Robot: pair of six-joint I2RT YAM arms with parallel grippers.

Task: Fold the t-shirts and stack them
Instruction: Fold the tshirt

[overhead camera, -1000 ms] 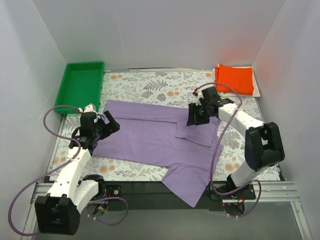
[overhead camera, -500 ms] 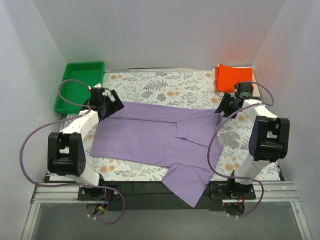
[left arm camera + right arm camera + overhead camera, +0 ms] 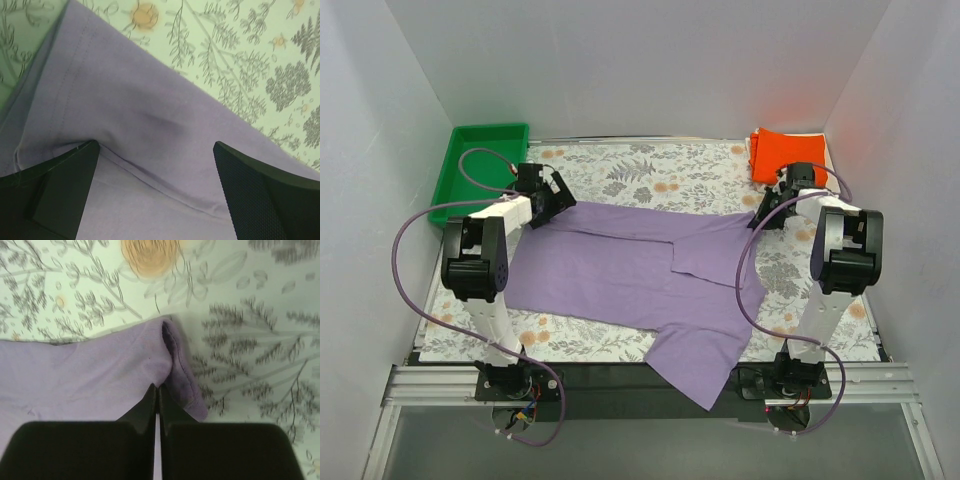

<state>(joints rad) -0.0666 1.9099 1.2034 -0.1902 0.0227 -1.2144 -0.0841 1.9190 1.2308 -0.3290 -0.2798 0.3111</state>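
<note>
Top view: purple shirt (image 3: 620, 275) lies spread flat mid-table, its near end reaching over the table's near edge. I have the left gripper (image 3: 552, 195) at its far-left corner and the right gripper (image 3: 772, 212) at its far-right corner. The folded orange shirt (image 3: 788, 158) sits beyond the right one. Left wrist: jaws wide, fingers (image 3: 60, 190) down on either side of a strip of purple cloth along the seam. Right wrist: jaws pressed together, pinching the shirt's corner, with a raised fold just beside the tips.
</note>
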